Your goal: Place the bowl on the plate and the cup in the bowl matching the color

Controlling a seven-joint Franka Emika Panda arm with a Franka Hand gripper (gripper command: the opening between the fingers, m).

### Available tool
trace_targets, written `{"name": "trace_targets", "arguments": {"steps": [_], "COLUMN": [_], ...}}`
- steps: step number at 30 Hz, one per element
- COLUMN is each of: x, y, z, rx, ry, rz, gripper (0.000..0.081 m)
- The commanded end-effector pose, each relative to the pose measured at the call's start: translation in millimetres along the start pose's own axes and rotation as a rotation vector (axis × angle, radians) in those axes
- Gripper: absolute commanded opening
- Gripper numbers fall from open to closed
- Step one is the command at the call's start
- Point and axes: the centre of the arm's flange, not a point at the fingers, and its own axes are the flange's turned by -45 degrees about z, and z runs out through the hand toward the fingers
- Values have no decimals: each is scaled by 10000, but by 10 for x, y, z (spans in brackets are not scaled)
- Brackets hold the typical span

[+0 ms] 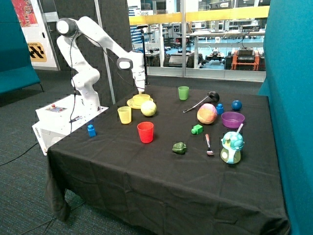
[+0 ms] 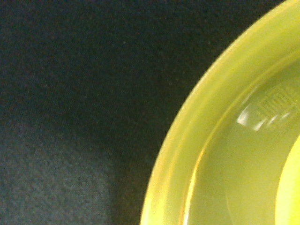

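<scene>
The yellow bowl [image 1: 141, 99] sits on the pale yellow plate [image 1: 132, 104] at the far side of the table, near the robot's base. My gripper [image 1: 141, 90] hangs just above the bowl's far rim. The yellow cup [image 1: 124, 115] stands upright on the black cloth in front of the plate, apart from it. The wrist view is filled by the plate's rim [image 2: 187, 140] over black cloth, with a brighter yellow edge, probably the bowl [image 2: 294, 187], at one side.
A yellow-green ball [image 1: 148, 108] lies against the plate. A red cup [image 1: 145, 132], green cup [image 1: 183, 92], purple bowl [image 1: 233, 119], peach ball [image 1: 207, 113], ladle [image 1: 200, 102], blue blocks [image 1: 91, 129] and small toys stand around the black table [image 1: 161, 176].
</scene>
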Motion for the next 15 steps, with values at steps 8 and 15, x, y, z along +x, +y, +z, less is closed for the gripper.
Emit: {"name": "trace_targets", "arguments": {"steps": [8, 15], "x": [71, 188], "y": [48, 209], "z": [-190, -483], "rx": [31, 30], "ry": [-57, -58], "rz": [-155, 228], "gripper": [725, 546]}}
